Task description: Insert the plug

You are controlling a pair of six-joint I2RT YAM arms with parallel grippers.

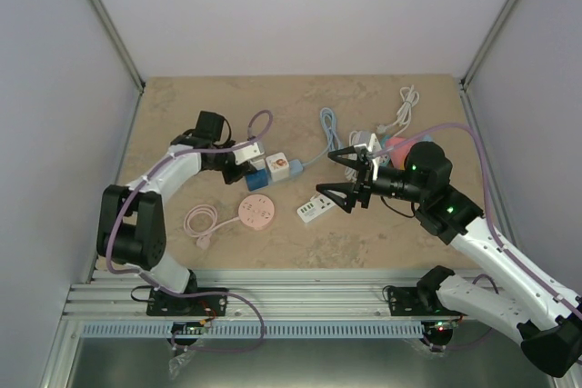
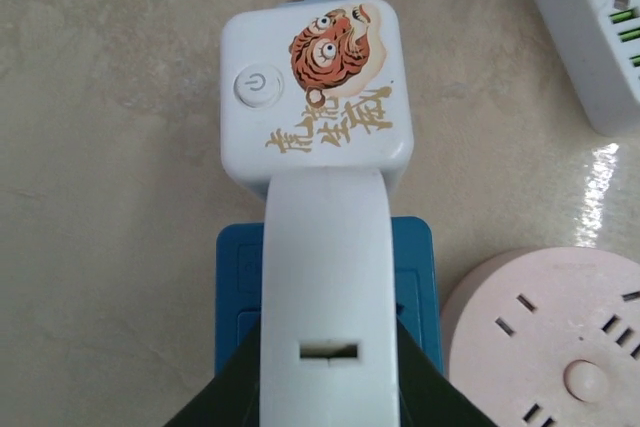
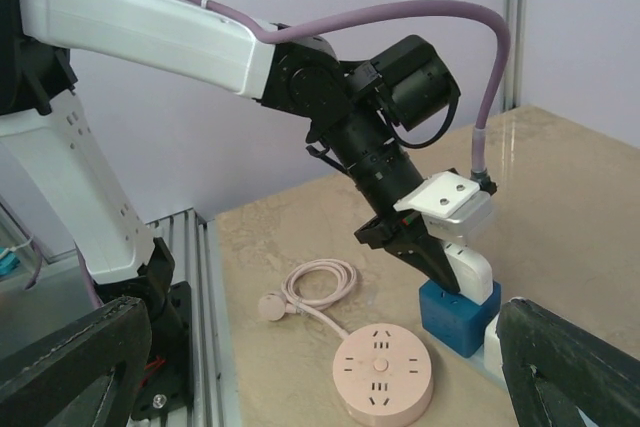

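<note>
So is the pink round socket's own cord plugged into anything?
No, it is unplugged. Its plug lies loose on the table, close to the pink socket, and is stuck into nothing.

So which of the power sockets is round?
The pink disc with the coiled cord; the blue cube, tiger-printed cube and white strip are boxy.

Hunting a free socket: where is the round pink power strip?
In the top view the round pink power strip lies left of centre, between its coiled cord and the white power strip, in front of the blue block.
</note>
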